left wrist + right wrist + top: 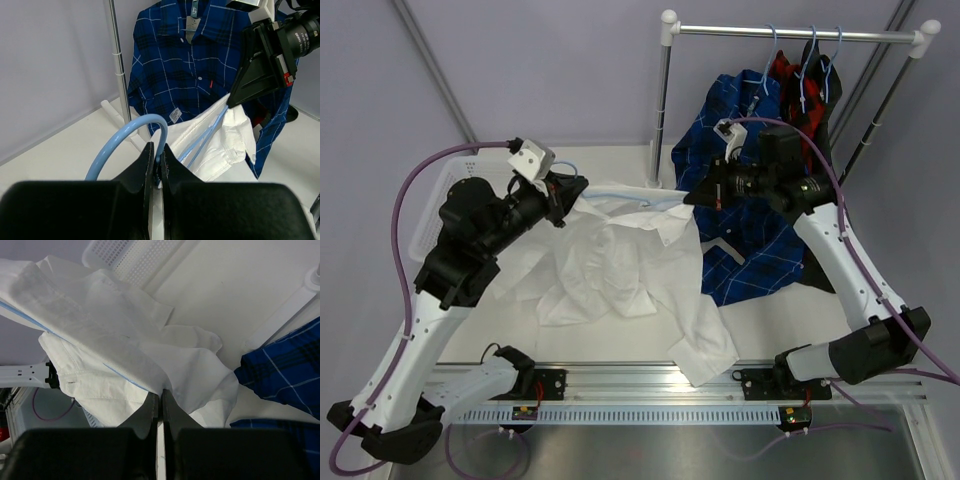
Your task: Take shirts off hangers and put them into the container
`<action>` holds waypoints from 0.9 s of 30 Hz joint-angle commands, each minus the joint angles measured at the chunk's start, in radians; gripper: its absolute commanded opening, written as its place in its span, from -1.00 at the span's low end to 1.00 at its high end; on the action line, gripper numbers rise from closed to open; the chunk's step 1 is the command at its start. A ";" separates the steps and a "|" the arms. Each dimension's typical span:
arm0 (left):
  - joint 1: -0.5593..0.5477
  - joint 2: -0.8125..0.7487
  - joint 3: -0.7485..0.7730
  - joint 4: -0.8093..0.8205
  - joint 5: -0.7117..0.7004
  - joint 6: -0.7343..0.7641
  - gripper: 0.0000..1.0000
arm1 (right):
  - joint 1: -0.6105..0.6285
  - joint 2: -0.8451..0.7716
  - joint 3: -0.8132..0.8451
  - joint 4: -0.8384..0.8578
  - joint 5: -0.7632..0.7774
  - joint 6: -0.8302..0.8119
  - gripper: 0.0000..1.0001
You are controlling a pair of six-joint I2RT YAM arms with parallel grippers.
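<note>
**Well, white shirt (620,265) held up at both ends**

Near the container (425,225), the left gripper (578,188) pinched the hanger (145,118) hook. The shirt drooped onto the table (520,335). The right gripper (688,198) was clamped on its shoulder.

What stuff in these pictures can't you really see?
- White basket: top view, the left arm covers most; inside unseen.
- Hanger: left wrist view, only the hook in the shut left gripper and thin bars show; the white shirt hides the rest.
- Right gripper: shut on the white shirt; cloth hides whether it pinches the hanger too.
- Red-and-black plaid shirt: top view, mostly behind the blue plaid shirt.
</note>
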State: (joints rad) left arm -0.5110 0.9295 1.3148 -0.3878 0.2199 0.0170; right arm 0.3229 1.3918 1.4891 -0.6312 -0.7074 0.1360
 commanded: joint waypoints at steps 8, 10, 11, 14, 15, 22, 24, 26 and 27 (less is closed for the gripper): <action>0.054 -0.084 -0.015 0.213 -0.027 -0.075 -1.00 | -0.148 -0.079 -0.180 0.129 -0.193 0.069 -0.90; 0.054 -0.078 -0.022 0.237 -0.033 -0.095 -1.00 | -0.148 -0.086 -0.211 0.186 -0.228 0.112 -0.93; 0.054 -0.075 -0.022 0.250 -0.028 -0.107 -1.00 | -0.148 -0.086 -0.226 0.211 -0.239 0.132 -0.93; 0.054 -0.046 -0.016 0.305 0.012 -0.173 -1.00 | -0.134 -0.097 -0.268 0.321 -0.238 0.203 -0.99; 0.051 -0.032 -0.009 0.326 0.021 -0.190 -1.00 | -0.122 -0.099 -0.273 0.343 -0.222 0.209 -0.99; -0.046 0.083 0.041 0.446 -0.022 -0.287 -1.00 | 0.077 -0.054 -0.295 0.493 -0.035 0.287 -0.97; -0.058 0.100 0.050 0.476 -0.046 -0.308 -1.00 | 0.110 -0.051 -0.337 0.592 0.002 0.342 -0.97; -0.058 0.100 0.044 0.532 -0.051 -0.333 -1.00 | 0.129 -0.054 -0.401 0.660 0.058 0.381 -0.98; -0.060 0.100 0.037 0.549 -0.047 -0.347 -1.00 | 0.134 -0.053 -0.421 0.709 0.065 0.411 -0.97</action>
State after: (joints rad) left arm -0.5667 1.0397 1.3140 -0.0181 0.2127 -0.2687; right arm 0.4416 1.3296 1.1179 -0.1089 -0.7475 0.4477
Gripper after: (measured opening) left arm 0.069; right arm 0.056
